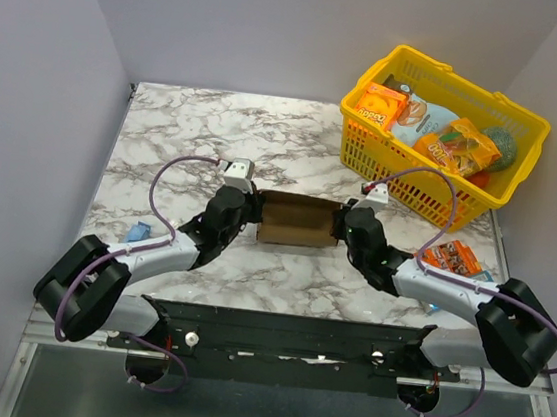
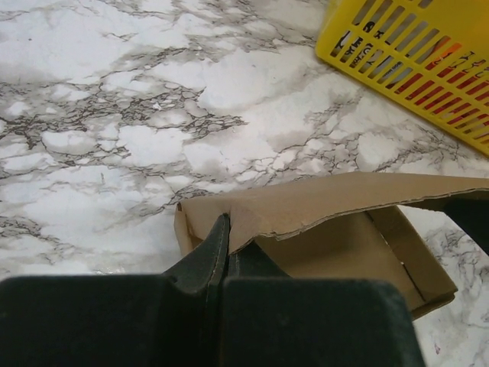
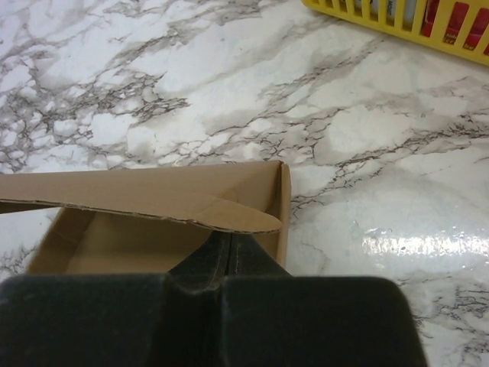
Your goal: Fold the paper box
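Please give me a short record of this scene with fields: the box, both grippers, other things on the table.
paper box: brown, partly folded, one flap raised, middle of marble table
left gripper: jaws shut on the box's left end
right gripper: jaws shut on the box's right end
yellow basket: far right, holding snack packs
orange snack pack: on the table beside the right arm
blue object: small, beside the left arm
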